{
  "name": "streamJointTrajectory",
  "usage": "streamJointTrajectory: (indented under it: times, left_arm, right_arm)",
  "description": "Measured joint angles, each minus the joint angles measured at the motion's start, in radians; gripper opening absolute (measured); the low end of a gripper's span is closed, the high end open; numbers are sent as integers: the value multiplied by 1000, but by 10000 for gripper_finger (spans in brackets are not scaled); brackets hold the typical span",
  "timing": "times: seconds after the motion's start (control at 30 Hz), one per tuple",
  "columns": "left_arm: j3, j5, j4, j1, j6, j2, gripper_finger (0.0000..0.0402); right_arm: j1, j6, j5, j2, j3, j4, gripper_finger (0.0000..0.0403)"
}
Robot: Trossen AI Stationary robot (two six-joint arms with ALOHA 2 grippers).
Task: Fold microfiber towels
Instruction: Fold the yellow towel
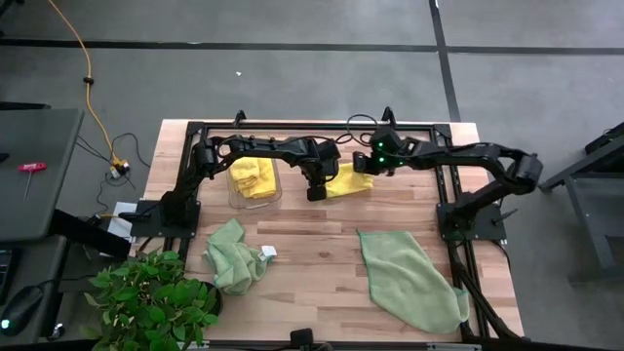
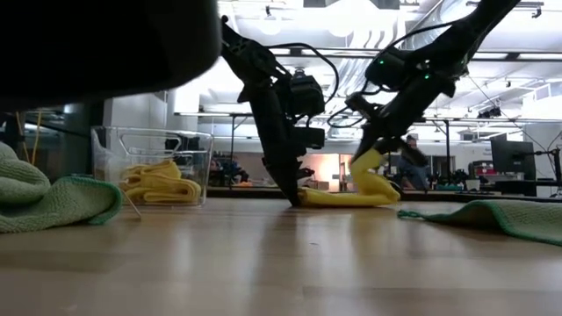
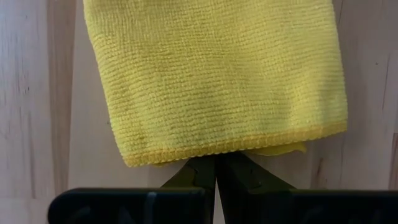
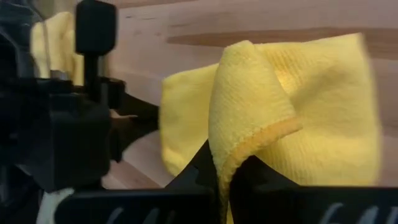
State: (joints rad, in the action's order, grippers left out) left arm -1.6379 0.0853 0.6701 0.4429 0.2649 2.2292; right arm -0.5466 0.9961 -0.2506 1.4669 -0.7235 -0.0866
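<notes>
Yellow is the towel (image 1: 349, 181) being folded now. It lies at the back of the wooden table (image 1: 322, 253), between the two arms. The left gripper (image 3: 216, 176) has its jaws pressed together on the near hem, holding that edge down on the wood. The right gripper (image 4: 222, 177) has its jaws clamped on the other edge and holds it up off the table, so the cloth makes a soft hump. This looks like the middle of a fold.

Next, the lifted edge should go over to meet the pinned edge, lined up neatly, before both let go.

More yellow cloth (image 1: 253, 177) sits in the clear bin (image 1: 235, 195) beside the left arm. One green towel (image 1: 235, 255) lies bunched up near the plant (image 1: 151, 297). Another green towel (image 1: 409, 278) lies spread out at the front right, waiting.
</notes>
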Motion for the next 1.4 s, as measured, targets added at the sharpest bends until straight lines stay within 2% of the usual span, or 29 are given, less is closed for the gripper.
streamJointTrajectory:
  times: [0.13,0.37,0.53,0.67,0.83,1.03,1.23,1.4]
  left_arm:
    - [0,1,3,2,7,0,0]
    - [0,1,3,2,8,0,0]
    - [0,0,4,2,8,0,0]
    - [0,0,4,2,8,-1,0]
    - [0,0,4,2,6,-1,0]
    - [1,-1,11,3,-3,-3,0]
    - [2,8,27,8,25,-23,0]
    - [2,-5,67,17,72,-87,0]
  right_arm:
    - [31,51,-1,66,0,112,0]
    - [77,79,-11,136,0,204,2]
    - [101,81,-16,159,0,268,17]
    - [104,81,-15,158,0,266,50]
    - [96,121,-7,158,1,296,120]
    - [75,127,-47,160,6,371,197]
    - [26,-6,-112,103,2,305,215]
    - [-38,-138,-139,-14,-4,254,216]
